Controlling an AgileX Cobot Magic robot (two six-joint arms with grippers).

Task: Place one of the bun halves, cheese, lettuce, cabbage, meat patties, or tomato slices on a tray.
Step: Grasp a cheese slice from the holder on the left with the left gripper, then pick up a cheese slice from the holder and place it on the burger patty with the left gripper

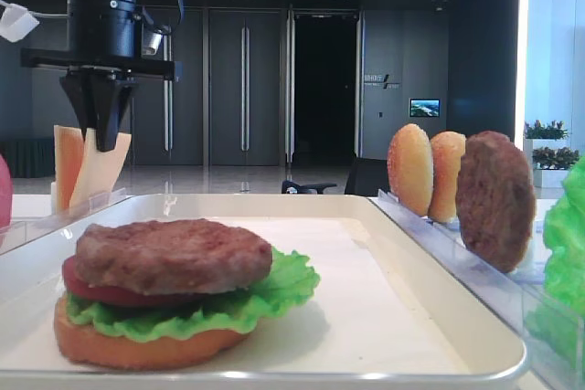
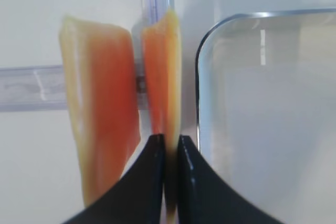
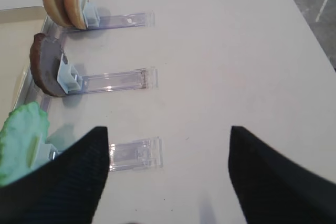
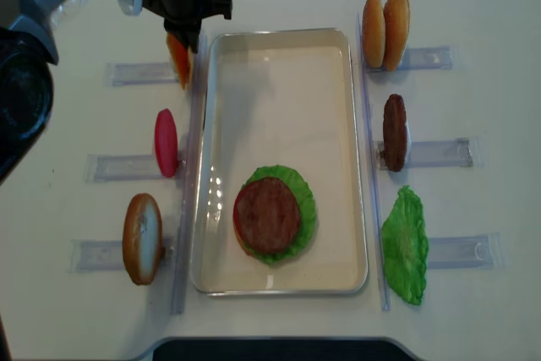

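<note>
White desk, dark lobby behind. Tray (image 4: 279,281) near end: stacked patty (image 4: 267,213). Right gripper (image 3: 168,171) part open, holding nothing. Far-left tray corner: left gripper (image 2: 169,148) pinched shut on upright cheese (image 2: 163,72).

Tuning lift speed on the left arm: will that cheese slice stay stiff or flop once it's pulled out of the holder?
Probably bends some: the cheese is very thin edge-on, and the left tool pinches only its top edge. The neighbouring slice stands upright but bowed, so semi-stiff, not limp. Its surface looks matte, though it could slip; likely light.
</note>
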